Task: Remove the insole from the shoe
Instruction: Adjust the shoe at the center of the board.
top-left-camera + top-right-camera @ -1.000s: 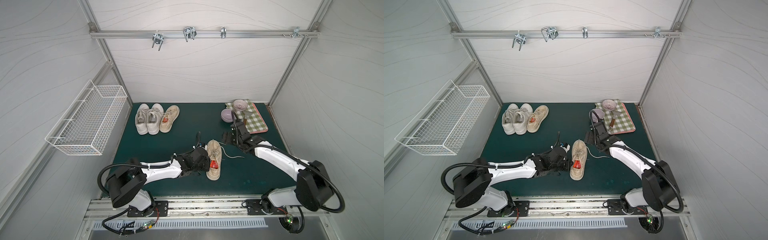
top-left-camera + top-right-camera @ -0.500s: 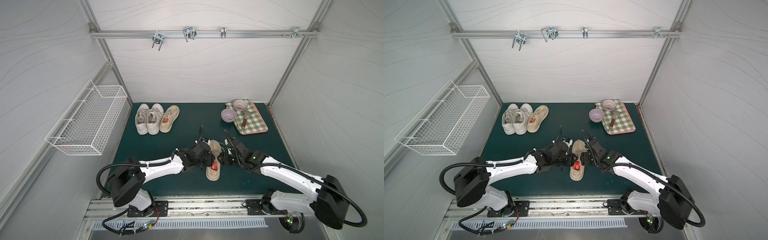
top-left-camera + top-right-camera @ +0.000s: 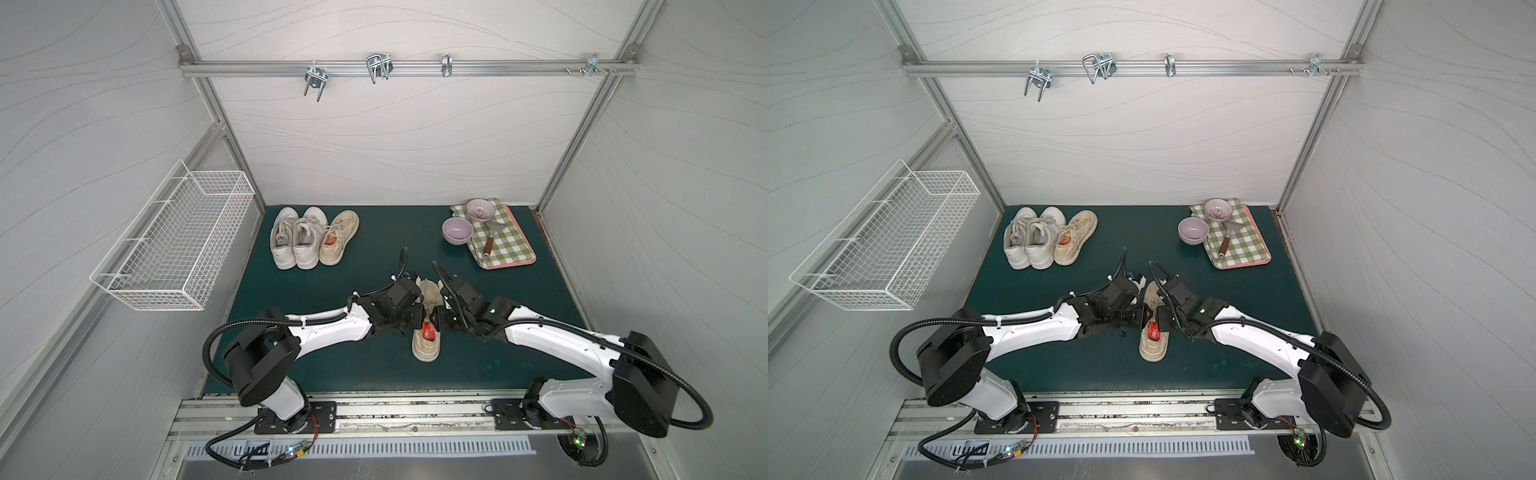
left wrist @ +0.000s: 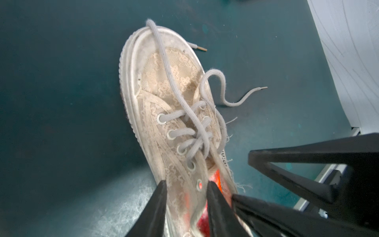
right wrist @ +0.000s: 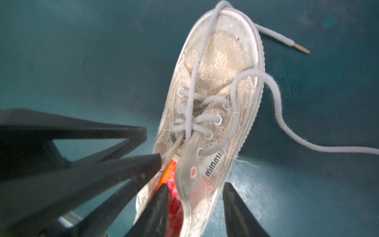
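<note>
Shoe [image 3: 425,349] at mid-worktop [image 3: 332,365], long axis running away from the arm bases, toe far, red insole [image 5: 174,207] seated inside. Left gripper [image 4: 185,184] and right gripper [image 5: 194,185] each straddle one side wall, equally near. The right is spread, inner finger over the insole; whether the left pinches cannot be told.

left gripper [image 3: 417,322] and right gripper [image 3: 439,326] flank a beige lace-up canvas shoe [image 3: 426,351] on the dark green mat [image 3: 332,365], its red-orange insole [image 3: 427,331] showing in the opening. three pale sneakers [image 3: 307,245] stand together near the back wall [image 3: 395,145].
</note>
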Robot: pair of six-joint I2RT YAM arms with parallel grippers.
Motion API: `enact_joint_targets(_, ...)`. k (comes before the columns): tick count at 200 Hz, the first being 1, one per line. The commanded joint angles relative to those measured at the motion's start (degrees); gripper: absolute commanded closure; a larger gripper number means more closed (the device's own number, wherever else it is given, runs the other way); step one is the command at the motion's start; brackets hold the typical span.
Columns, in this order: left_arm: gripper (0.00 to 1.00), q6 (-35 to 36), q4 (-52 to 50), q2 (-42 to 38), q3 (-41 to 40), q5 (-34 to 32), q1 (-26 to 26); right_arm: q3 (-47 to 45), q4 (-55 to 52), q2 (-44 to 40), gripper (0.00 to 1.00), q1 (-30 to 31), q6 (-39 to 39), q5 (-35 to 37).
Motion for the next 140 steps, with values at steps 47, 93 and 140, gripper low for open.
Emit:
enact_joint_targets(47, 0.54, -0.2, 3.8, -1.5, -0.9, 2.3, 0.1, 1.1, 1.9, 2.5, 0.65, 0.4, 0.3, 0.2)
enact_joint_targets(93, 0.60, -1.4, 5.0, 0.8, -0.5, 1.8, 0.2, 0.9, 1.3, 3.3, 0.76, 0.4, 1.1, 2.4)
enact_joint_targets(140, 0.79, -1.3, 3.9, 1.2, 0.7, 0.1, 0.1, -0.2, 0.2, 1.8, 0.88, 0.4, 1.8, 3.9)
